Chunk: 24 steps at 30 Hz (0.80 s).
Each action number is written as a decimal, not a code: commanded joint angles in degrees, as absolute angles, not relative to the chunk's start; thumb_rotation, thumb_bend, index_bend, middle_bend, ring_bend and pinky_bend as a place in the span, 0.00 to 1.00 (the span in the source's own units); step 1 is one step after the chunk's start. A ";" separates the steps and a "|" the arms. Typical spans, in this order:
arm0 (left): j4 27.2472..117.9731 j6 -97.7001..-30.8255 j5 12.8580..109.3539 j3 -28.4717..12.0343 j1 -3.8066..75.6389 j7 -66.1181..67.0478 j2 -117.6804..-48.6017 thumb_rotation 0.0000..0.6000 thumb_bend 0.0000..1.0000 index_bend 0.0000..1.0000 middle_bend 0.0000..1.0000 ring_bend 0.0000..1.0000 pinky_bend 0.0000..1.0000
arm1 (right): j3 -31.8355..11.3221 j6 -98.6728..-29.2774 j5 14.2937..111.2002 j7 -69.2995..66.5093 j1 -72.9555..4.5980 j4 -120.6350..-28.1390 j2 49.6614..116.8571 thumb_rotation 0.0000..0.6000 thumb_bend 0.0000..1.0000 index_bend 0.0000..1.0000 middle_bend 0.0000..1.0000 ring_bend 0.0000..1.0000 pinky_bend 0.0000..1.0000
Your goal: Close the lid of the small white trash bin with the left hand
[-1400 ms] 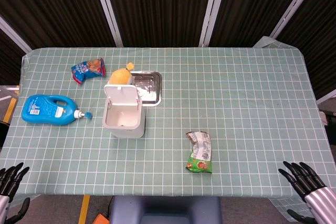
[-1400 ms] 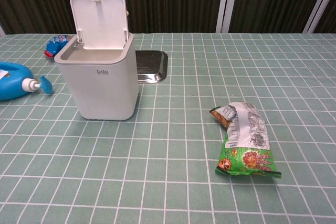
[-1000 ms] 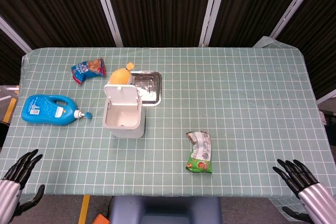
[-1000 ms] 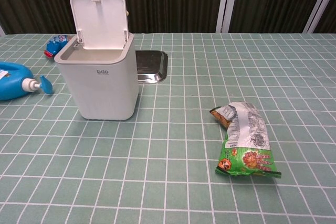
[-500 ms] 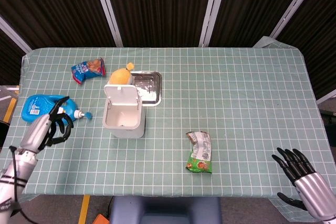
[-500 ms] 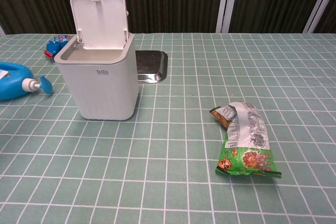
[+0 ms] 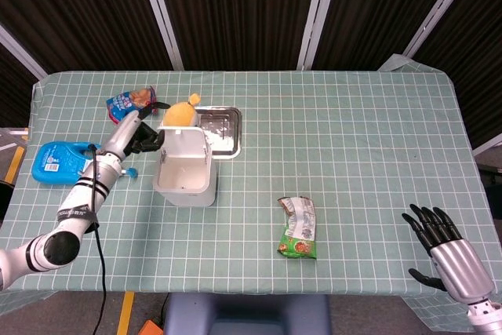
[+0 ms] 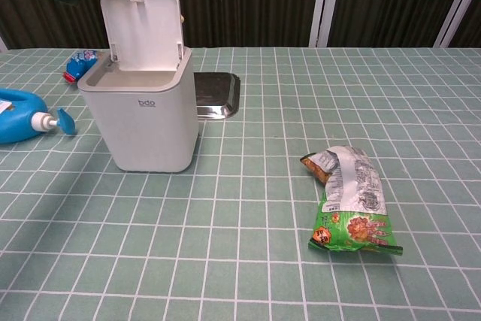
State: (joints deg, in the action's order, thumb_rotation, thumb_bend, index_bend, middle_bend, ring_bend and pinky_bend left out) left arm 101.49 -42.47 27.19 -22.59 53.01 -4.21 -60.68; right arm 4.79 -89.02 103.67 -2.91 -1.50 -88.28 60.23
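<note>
right hand (image 7: 447, 253) seen at worktop (image 7: 361, 162) near edge, fingers spread, nothing held | green snack bag (image 7: 299, 228) mid-worktop | white trash bin (image 7: 187, 169) left of centre, lid (image 7: 186, 144) upright | left hand (image 7: 140, 136) beside lid, fingers apart, nothing held

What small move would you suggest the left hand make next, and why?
Probably bring the left hand over the top edge of the upright lid and push it forward and down: the white bin stands open, and the hand is beside the lid, apparently not yet pressing it.
</note>
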 commanded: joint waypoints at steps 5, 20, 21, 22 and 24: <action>102.90 -35.75 22.40 -18.47 57.27 0.37 -57.57 1.00 0.57 0.21 1.00 1.00 1.00 | 5.07 -89.59 103.57 -3.63 -1.37 -88.45 59.63 1.00 0.12 0.00 0.00 0.00 0.00; 117.85 -32.84 28.65 -11.72 55.79 3.04 -48.81 1.00 0.57 0.22 1.00 1.00 1.00 | 6.91 -90.48 105.62 -4.89 -1.05 -89.20 58.49 1.00 0.12 0.00 0.00 0.00 0.00; 118.30 -32.46 29.03 -10.89 55.79 3.35 -48.95 1.00 0.57 0.21 1.00 1.00 1.00 | 7.05 -90.43 105.78 -5.00 -1.08 -89.22 58.47 1.00 0.12 0.00 0.00 0.00 0.00; 118.63 -32.20 29.45 -10.04 55.81 3.74 -49.22 1.00 0.57 0.21 1.00 1.00 1.00 | 7.20 -90.37 105.94 -5.13 -1.10 -89.26 58.42 1.00 0.12 0.00 0.00 0.00 0.00; 118.98 -32.24 30.62 -8.17 55.89 4.80 -50.29 1.00 0.56 0.20 1.00 1.00 1.00 | 7.46 -90.32 106.23 -5.48 -1.16 -89.38 58.28 1.00 0.12 0.00 0.00 0.00 0.00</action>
